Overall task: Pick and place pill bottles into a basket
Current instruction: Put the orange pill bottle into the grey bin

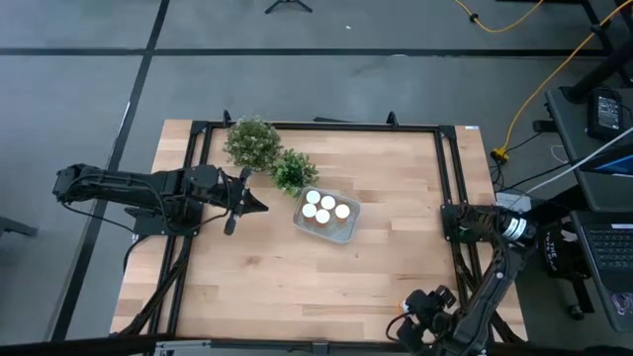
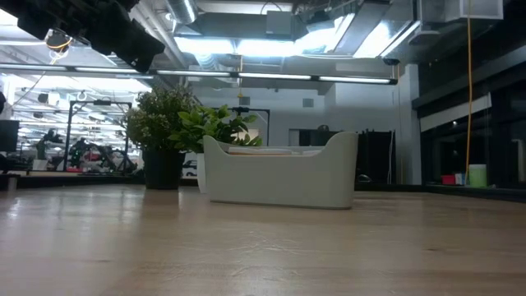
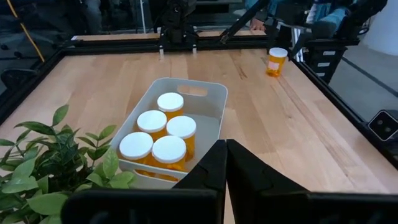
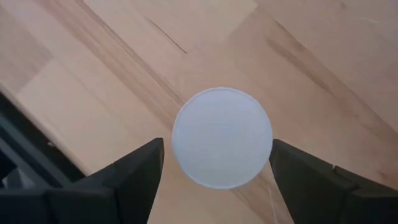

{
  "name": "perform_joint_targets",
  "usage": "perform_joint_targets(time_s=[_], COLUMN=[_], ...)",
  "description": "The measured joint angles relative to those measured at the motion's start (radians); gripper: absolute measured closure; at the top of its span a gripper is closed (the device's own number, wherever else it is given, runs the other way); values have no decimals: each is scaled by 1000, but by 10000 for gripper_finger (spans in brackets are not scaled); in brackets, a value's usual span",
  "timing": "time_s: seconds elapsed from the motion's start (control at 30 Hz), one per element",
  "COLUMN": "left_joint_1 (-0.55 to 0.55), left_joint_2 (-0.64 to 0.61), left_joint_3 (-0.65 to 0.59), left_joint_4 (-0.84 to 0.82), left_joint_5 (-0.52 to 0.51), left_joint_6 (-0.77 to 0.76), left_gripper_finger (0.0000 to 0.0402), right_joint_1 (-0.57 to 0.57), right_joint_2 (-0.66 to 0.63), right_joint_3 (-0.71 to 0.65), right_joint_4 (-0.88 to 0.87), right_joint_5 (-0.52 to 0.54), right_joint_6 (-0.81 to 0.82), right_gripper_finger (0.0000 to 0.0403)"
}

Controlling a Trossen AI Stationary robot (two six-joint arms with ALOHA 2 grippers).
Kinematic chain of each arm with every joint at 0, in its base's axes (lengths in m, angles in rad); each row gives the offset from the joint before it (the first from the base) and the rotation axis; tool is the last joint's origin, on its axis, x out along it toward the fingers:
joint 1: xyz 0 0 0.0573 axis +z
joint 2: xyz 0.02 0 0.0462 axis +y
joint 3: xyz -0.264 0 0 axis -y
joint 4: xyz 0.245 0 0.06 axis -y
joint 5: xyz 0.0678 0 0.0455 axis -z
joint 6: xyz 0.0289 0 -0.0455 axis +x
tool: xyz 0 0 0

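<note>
This looks like a robotics lab or workshop. The wooden table point(image 1: 297, 267) stands on a grey floor point(image 1: 79, 99) with cables point(image 1: 539, 89). Behind it hang strip lights point(image 2: 271, 76) and bare ceiling ducts point(image 2: 246, 16), and further machines point(image 2: 82, 152) stand there.

Orange pill bottles point(image 3: 160, 137), white caps point(image 3: 169, 149)

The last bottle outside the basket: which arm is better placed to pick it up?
The right. Its gripper hangs directly over the bottle, fingers open on both sides of the cap. The left gripper is shut, beside the basket, far from that bottle.
</note>
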Motion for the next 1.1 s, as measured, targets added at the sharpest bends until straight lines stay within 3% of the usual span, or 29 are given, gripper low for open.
perform_joint_targets(time_s=[0.7, 1.1], left_joint_1=[0, 0], left_joint_2=[0, 0], left_joint_3=[0, 0], left_joint_4=[0, 0], left_joint_5=[0, 0], left_joint_6=[-3, -3], left_gripper_finger=[398, 399], right_joint_1=[-4, -4], right_joint_2=[17, 17], right_joint_3=[0, 0], right_joint_4=[-42, -41], right_joint_5=[47, 48], right_joint_6=[50, 49], right_gripper_finger=[114, 187])
